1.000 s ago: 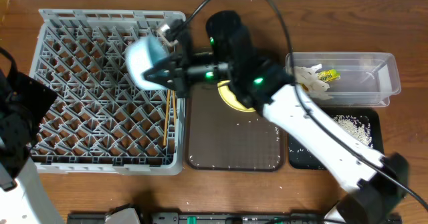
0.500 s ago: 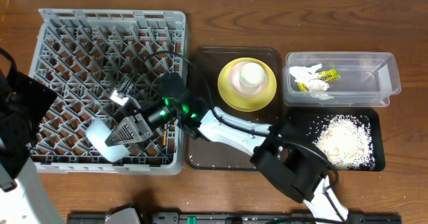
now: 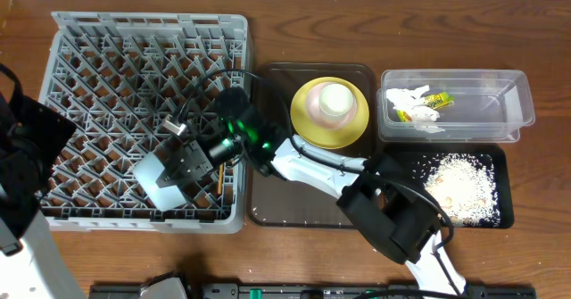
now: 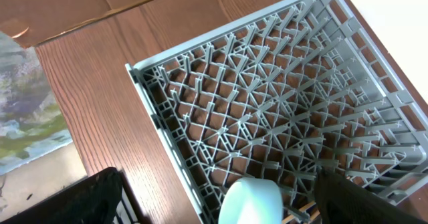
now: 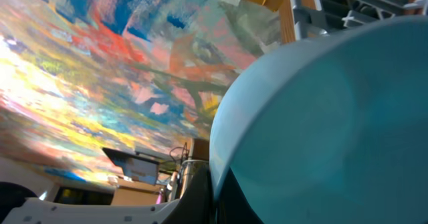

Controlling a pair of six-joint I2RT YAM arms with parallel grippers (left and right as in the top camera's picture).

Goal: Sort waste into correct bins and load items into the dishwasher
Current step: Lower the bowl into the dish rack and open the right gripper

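Wooden table, lower left of the overhead frame: the right claw clasps a light blue bowl low over the grey rack. It is best tipped between pegs, clear of the chopsticks, before release.

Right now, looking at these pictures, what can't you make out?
Right gripper: how it grips, right wrist view, the light blue bowl fills the right of the frame.
Chopsticks: overhead, mostly under the right arm.
Bowl's lower part: left wrist view, cut by the bottom edge.
Left arm: overhead, cut by the left edge.
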